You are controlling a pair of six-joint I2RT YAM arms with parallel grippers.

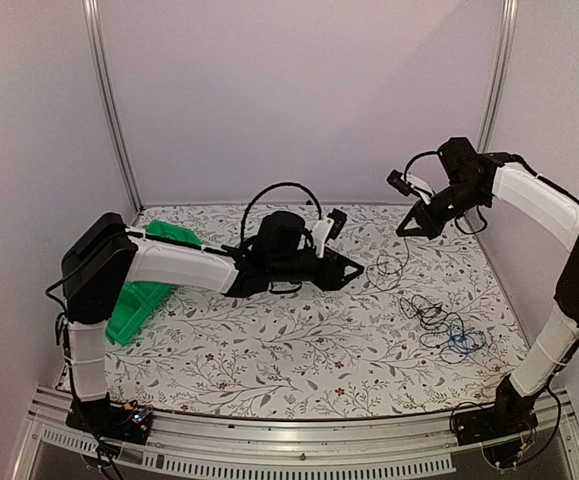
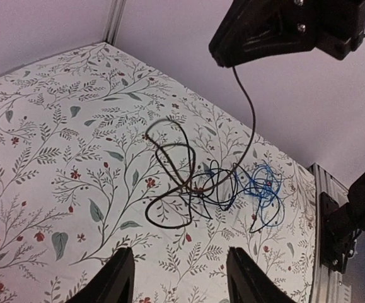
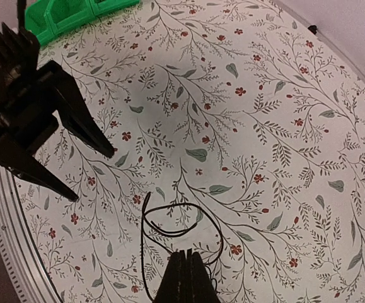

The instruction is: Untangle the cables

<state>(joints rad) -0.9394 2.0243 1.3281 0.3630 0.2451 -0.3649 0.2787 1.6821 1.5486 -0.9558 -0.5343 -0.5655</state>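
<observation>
My right gripper (image 3: pixel 185 268) pinched on one dark cable (image 2: pixel 252 113), end held high; left gripper (image 2: pixel 179 273) spread, empty; remaining cables (image 2: pixel 191 189) knotted (blue one (image 2: pixel 262 187) included), I judge most work left

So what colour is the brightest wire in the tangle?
Blue. That wire shows best in the left wrist view.

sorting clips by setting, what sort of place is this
Probably a lab robot test cell, not a home: plain pale walls with aluminium posts, a left arm and right arm bolted to a metal rail, and a floral-covered table with cables.
</observation>
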